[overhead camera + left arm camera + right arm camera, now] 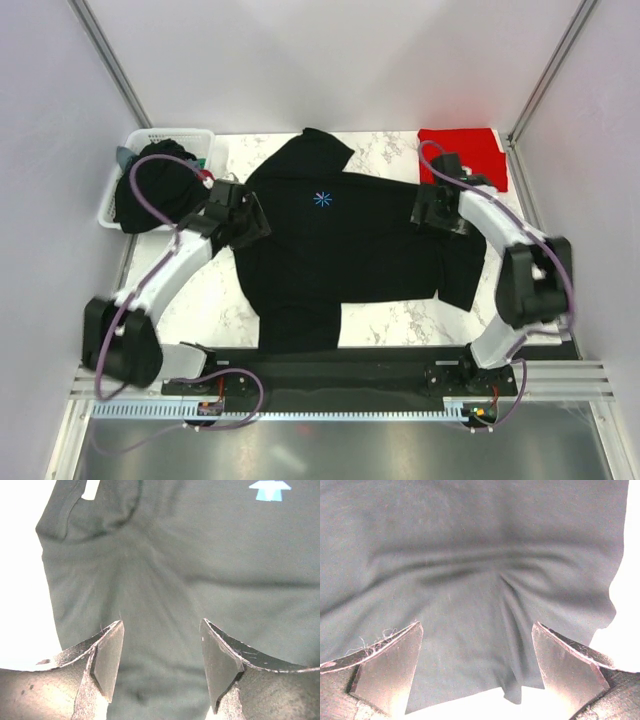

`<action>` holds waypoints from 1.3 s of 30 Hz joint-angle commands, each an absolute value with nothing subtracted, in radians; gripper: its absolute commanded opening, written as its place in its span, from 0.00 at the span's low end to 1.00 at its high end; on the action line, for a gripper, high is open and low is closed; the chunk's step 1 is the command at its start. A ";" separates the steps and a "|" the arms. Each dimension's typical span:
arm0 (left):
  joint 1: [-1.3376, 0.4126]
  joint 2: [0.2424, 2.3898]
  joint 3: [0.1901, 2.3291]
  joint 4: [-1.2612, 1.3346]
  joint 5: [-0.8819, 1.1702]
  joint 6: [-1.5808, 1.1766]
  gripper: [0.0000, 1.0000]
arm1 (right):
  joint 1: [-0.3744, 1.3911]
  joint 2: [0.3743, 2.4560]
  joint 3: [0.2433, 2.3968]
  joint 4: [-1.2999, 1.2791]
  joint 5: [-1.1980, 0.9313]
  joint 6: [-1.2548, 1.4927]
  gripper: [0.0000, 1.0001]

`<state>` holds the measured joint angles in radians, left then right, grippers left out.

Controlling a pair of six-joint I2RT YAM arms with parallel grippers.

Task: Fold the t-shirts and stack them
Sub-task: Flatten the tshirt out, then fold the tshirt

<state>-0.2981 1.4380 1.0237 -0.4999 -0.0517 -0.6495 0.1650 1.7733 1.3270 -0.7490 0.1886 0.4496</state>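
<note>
Cloth lies under both of our grippers: the black t-shirt (340,250) is spread flat on the marble table (400,320), its light-blue chest mark (322,199) facing up. Our left gripper (160,630) stands spread over the shirt, pinching nothing; the collar lies ahead to its left and the chest mark ahead to its right. Our right gripper (477,630) is also spread wide, with a cloth edge just below its fingers and creases gathering ahead. We cannot tell whether either gripper's tips touch the fabric. The folded red t-shirt (465,150) lies just beyond the right gripper. Dark t-shirts (155,190) fill the white basket (170,135), outward of the left gripper
</note>
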 commanded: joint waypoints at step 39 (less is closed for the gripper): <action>-0.798 0.858 0.405 -0.626 -0.213 -1.170 0.05 | -0.371 1.077 0.430 -0.502 -0.063 0.719 0.40</action>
<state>-0.7937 0.9123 0.4107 -0.6544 -0.1551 -1.1351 -0.3706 1.0611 0.4660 -0.5407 -0.0422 0.7166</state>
